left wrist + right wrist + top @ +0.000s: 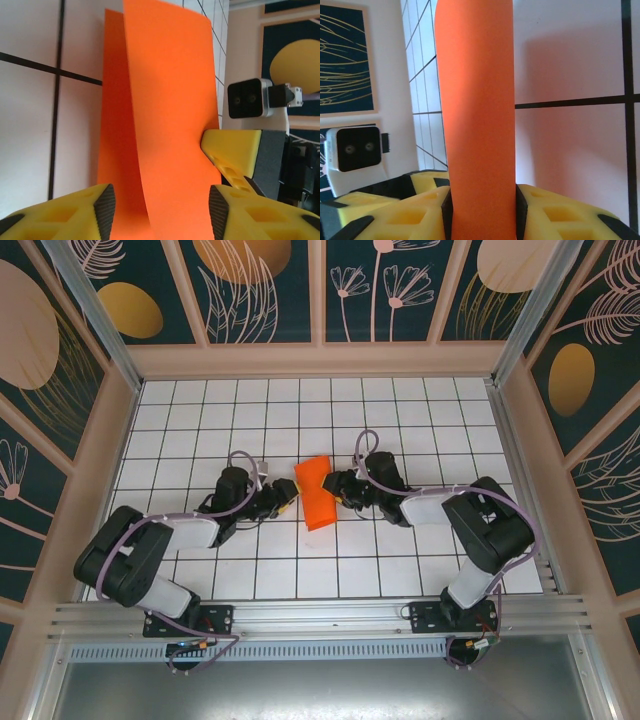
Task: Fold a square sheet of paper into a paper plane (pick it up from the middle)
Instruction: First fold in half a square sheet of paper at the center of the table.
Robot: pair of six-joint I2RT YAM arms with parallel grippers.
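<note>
The square sheet of paper [318, 492], bright orange-red, stands doubled over lengthwise on the white tiles mid-table, its fold rounded rather than creased. My right gripper [336, 486] holds it from the right, and in the right wrist view the dark pads of the right gripper [481, 220] press both sides of the bent sheet [477, 100]. My left gripper [285, 502] comes in from the left. In the left wrist view the left gripper [161, 210] stands open astride the sheet [170, 100], with the loose layers between its pads. A yellow right finger [232, 145] touches the sheet's far edge.
The floor is a white tile grid [400, 410] with free room all round the paper. Beige walls with dark floral panels [320, 360] close the back and sides. An aluminium rail [320, 618] runs along the near edge by the arm bases.
</note>
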